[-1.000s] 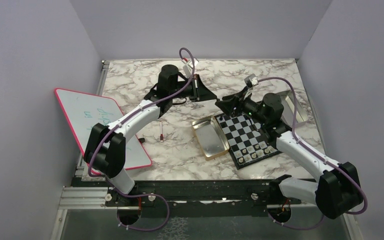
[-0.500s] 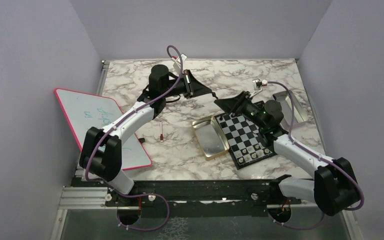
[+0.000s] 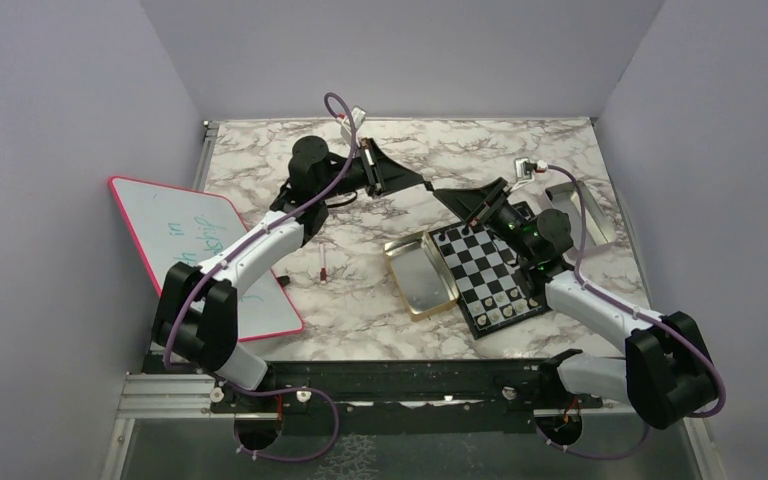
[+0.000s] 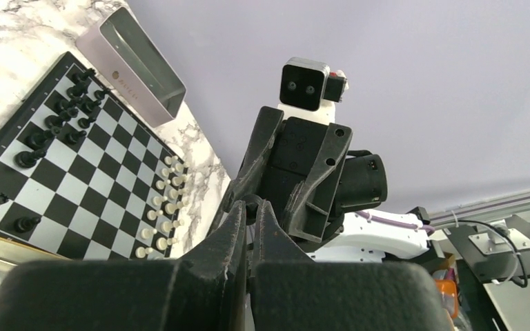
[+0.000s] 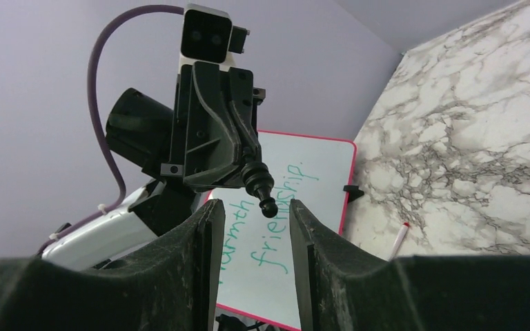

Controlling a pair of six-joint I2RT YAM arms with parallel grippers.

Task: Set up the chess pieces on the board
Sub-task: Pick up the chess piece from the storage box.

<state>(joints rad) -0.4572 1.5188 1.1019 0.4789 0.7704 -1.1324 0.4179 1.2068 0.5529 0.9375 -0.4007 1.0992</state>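
1. The left pincer point(image 5: 248, 169) is pressed together on a black chess piece point(image 5: 260, 187). The piece juts from its tips with the small knobbed end pointing outward, held in the air well above the bench point(image 3: 380, 310).
2. The right pincer point(image 5: 255, 207) faces it tip to tip with its fingers point(image 5: 207, 248) spread. The piece's knobbed end sits at the mouth of the gap, and in the right wrist view it touches neither finger.
3. Seen from above, the two pincers meet just beyond the far left corner of the chessboard point(image 3: 485, 268), not over its squares.
4. The chessboard lies flat on the right half of the bench, with a gold tin point(image 3: 418, 275) just beside its left edge and a silver tin point(image 4: 138, 62) beyond its right side.
5. Black pieces point(image 4: 69, 114) crowd the board's far side, a few standing apart from the rest. Pale pieces point(image 4: 162, 210) fill two rows along the near side.
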